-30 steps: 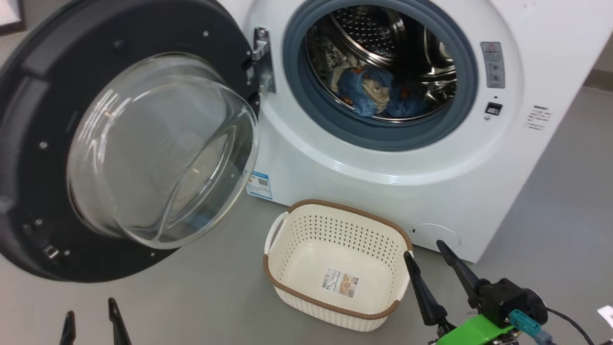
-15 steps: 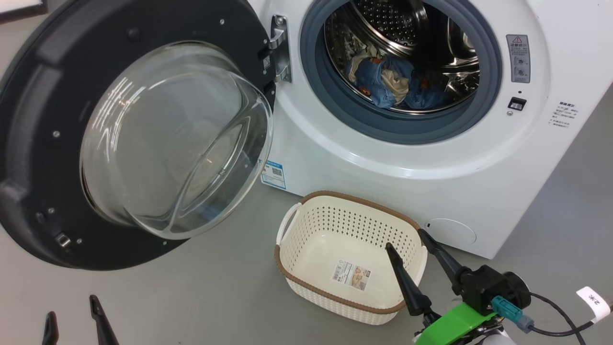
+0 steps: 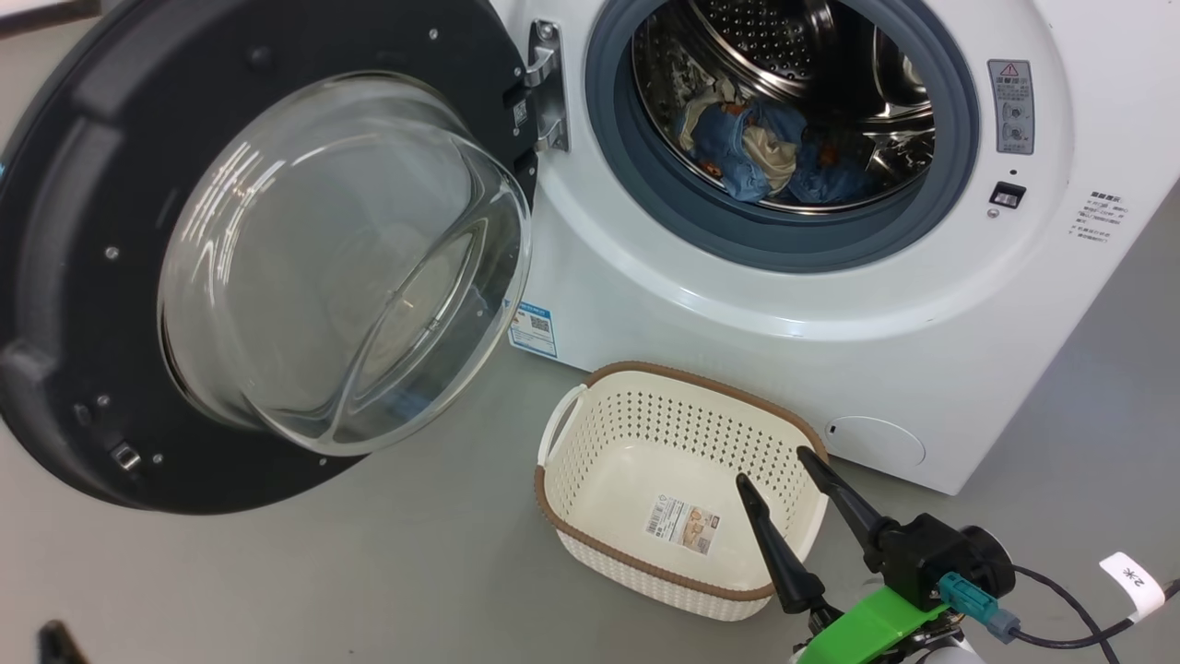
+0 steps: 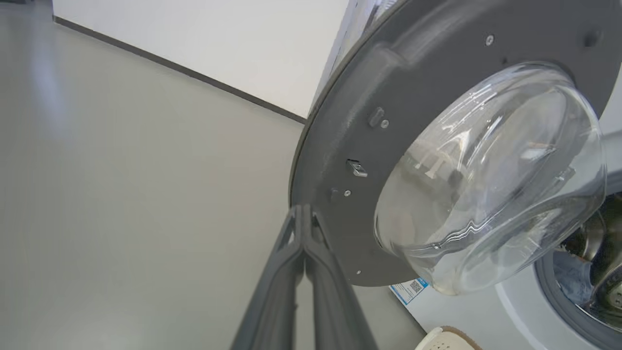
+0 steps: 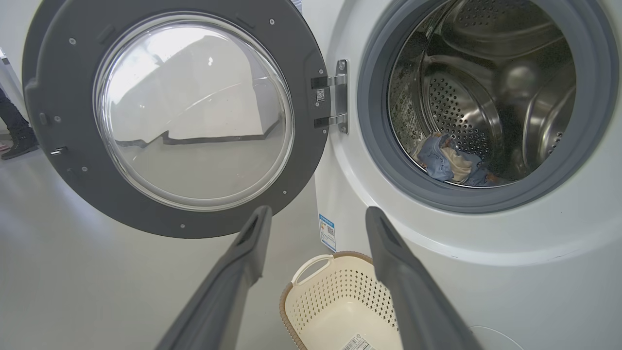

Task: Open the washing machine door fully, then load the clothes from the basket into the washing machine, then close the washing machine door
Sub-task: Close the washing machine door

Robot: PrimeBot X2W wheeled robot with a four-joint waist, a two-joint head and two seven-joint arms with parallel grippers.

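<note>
Left wrist view: the left gripper (image 4: pixel 303 210) rises from bottom centre, its fingers pressed together on nothing, tips seen against the lower rim of the open washing machine door (image 4: pixel 340 146). In the head view, lower right, the right gripper (image 3: pixel 772 466) is spread wide and empty over the right end of the basket (image 3: pixel 553 516). The basket stands below the washing machine (image 3: pixel 830 323), with the clothes (image 3: pixel 756 152) inside the drum at top centre.

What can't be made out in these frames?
- Sticker in the basket: print too small in head view; cut by the bottom edge in right wrist view.
- Clothes: bunched in the drum; piece count unclear in head and right wrist views.
- Washing machine door: outer face turned away from every camera.
- Person: leg and shoe at right wrist view's left edge; the rest cut off.
</note>
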